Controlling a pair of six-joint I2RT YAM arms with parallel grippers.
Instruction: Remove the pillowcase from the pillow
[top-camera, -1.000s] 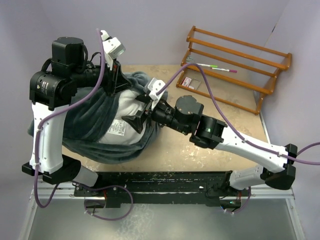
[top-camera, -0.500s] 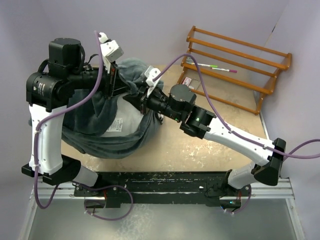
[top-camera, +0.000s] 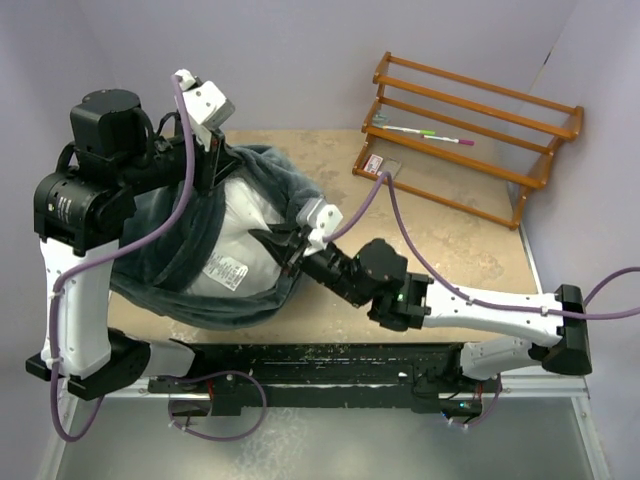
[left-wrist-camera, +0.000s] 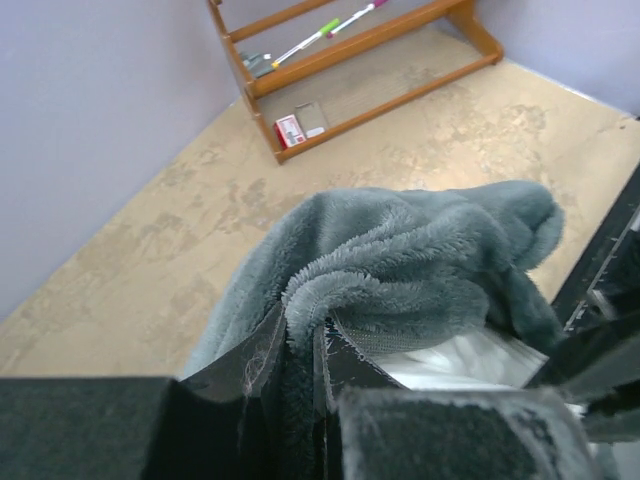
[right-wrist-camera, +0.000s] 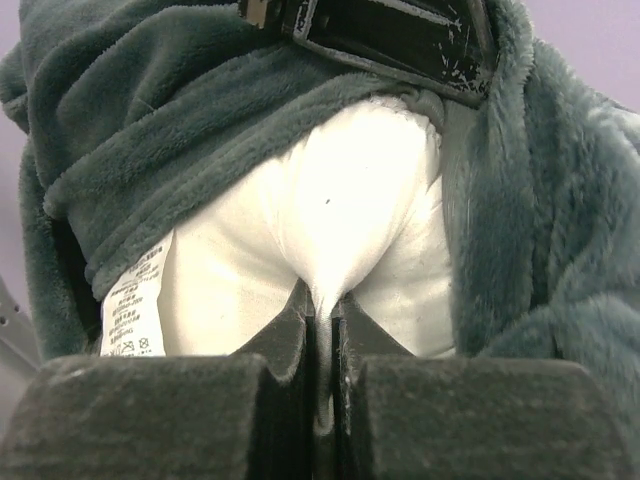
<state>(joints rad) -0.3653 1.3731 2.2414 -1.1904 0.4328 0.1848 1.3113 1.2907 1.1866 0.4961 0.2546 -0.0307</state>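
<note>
The dark grey plush pillowcase lies on the left of the table, its mouth open round the white pillow. My left gripper is at the far rim of the cover, shut on a fold of grey pillowcase between its fingers. White pillow shows just under that fold. My right gripper is at the pillow's right end, shut on a pinch of white pillow fabric. Grey pillowcase wraps above and beside it. No zebra side shows.
A care label hangs from the pillow's left seam. A wooden rack with pens stands at the back right, a small red-and-white card by its foot. Bare tabletop stretches right of the pillow.
The right gripper has closed on the pillow and drawn back toward the near edge. The left gripper has shifted left with the pillowcase rim, and more white pillow now shows.
</note>
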